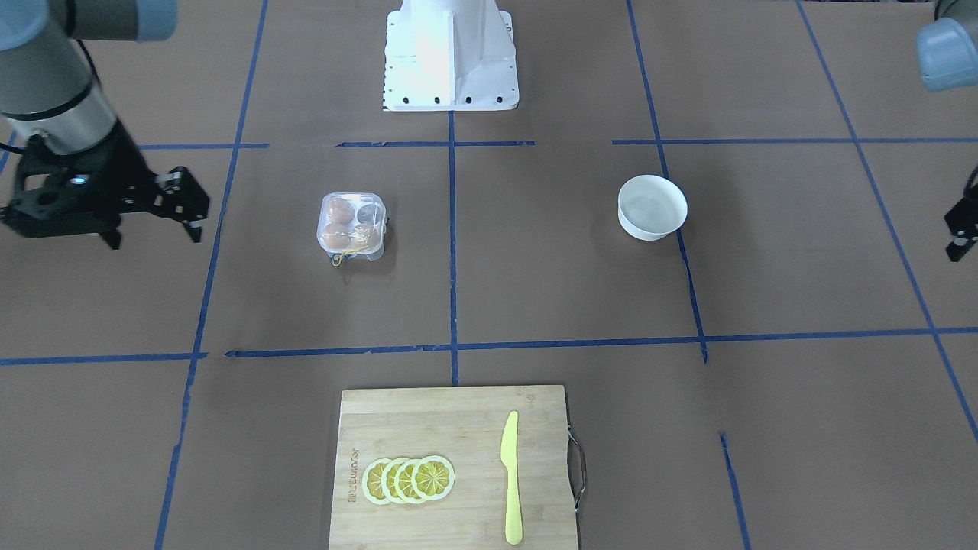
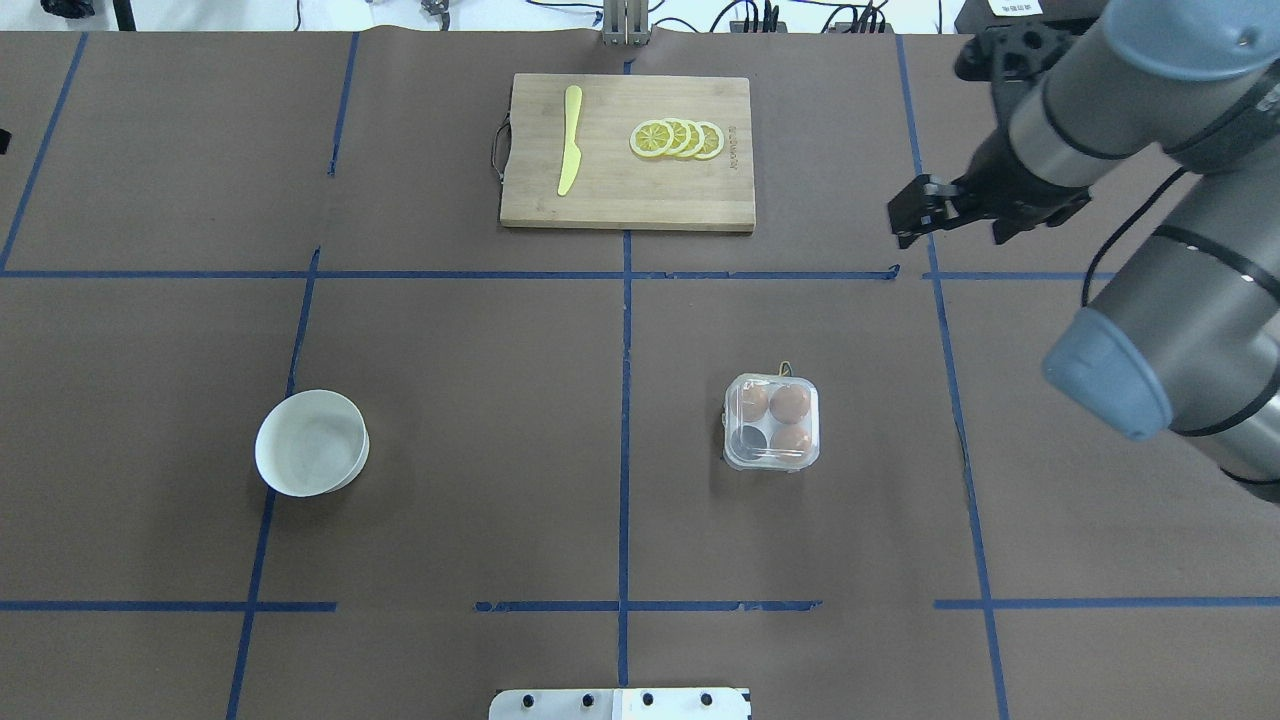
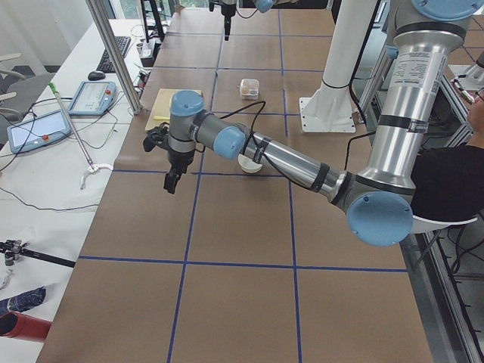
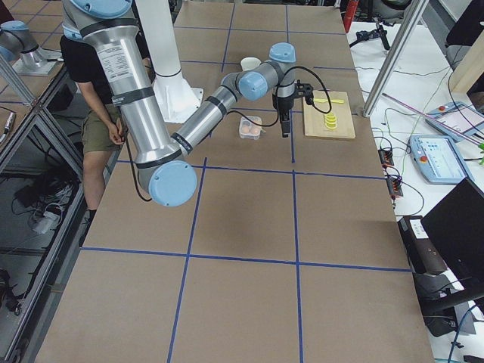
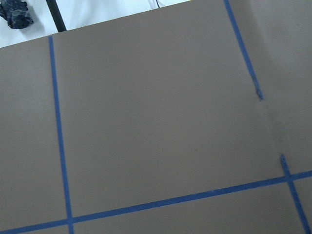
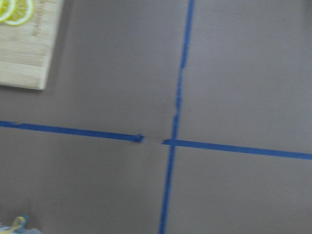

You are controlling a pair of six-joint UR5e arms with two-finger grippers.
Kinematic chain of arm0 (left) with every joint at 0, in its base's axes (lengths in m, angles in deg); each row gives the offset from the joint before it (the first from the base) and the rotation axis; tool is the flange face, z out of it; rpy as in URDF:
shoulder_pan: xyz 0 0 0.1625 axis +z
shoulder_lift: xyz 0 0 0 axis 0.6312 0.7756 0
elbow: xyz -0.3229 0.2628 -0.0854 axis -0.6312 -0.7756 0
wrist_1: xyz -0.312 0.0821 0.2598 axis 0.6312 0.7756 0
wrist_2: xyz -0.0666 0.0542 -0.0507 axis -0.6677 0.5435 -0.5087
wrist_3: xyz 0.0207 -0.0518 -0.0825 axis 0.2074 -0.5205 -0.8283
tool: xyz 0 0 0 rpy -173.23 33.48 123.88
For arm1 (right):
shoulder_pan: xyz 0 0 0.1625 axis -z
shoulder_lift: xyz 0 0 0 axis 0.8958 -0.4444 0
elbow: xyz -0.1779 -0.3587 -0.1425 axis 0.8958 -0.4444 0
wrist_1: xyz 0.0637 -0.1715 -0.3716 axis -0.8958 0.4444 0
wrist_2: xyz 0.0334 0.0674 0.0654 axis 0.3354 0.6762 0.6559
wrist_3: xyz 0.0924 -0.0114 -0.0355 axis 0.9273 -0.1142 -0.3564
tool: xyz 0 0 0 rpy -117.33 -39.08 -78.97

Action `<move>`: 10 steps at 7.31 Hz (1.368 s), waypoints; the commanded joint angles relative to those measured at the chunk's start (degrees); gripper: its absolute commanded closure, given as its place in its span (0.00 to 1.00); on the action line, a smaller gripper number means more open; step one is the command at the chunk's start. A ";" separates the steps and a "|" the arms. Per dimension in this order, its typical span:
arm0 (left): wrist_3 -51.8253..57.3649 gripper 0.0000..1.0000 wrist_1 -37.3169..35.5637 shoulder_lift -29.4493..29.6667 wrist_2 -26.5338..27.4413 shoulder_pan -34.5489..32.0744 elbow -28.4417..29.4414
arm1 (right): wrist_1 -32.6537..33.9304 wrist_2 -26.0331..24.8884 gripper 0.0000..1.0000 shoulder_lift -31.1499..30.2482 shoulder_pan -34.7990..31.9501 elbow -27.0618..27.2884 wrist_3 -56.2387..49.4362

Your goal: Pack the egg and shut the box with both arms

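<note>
Honestly, this looks like wrap-up. The egg carton (image 2: 771, 422) holds three eggs (image 2: 790, 403), its lid (image 2: 757, 442) seemingly down, with the bowl (image 2: 311, 443) at its 9 o'clock.

My right gripper (image 1: 154, 229) hangs wide open toward the carton's 1-2 o'clock. The left gripper (image 1: 961, 229) is wide open too, and empty.

Next I'd just check the latch.

Overhead shows the eggs, while the left wrist cam shows only paper (image 5: 156, 122) and tape (image 5: 58, 136).

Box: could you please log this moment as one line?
box lid down, three eggs inside | bowl empty | right gripper open, away from box
</note>
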 commanded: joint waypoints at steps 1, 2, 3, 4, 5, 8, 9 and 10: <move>13.55 0.00 0.08 -4.24 -3.27 -5.53 5.01 | 0.10 8.75 0.00 -8.02 -13.28 -3.11 -18.76; 14.99 0.00 0.26 -6.69 -3.53 -6.25 4.93 | 0.01 11.58 0.00 -11.70 -17.44 -5.57 -25.90; 15.09 0.00 0.26 -7.85 -3.62 -6.25 4.93 | -0.25 12.31 0.00 -14.95 -21.22 -8.29 -27.97; 15.09 0.00 0.17 -8.04 -3.71 -6.25 5.02 | -1.90 12.31 0.00 -16.90 -24.04 -10.58 -30.86; 15.09 0.00 0.17 -8.12 -3.71 -6.17 5.02 | -2.01 12.31 0.00 -17.44 -25.29 -11.74 -31.32; 15.09 0.00 0.43 -8.92 -3.71 -6.16 5.11 | -11.71 13.18 0.00 -21.21 -27.05 -18.58 -33.68; 15.09 0.00 0.61 -9.35 -3.71 -6.16 5.02 | -14.90 15.89 0.00 -21.57 -28.63 -20.87 -34.92; 15.09 0.00 0.52 -9.62 -3.71 -6.25 5.11 | -15.01 16.61 0.00 -21.49 -29.08 -20.80 -34.85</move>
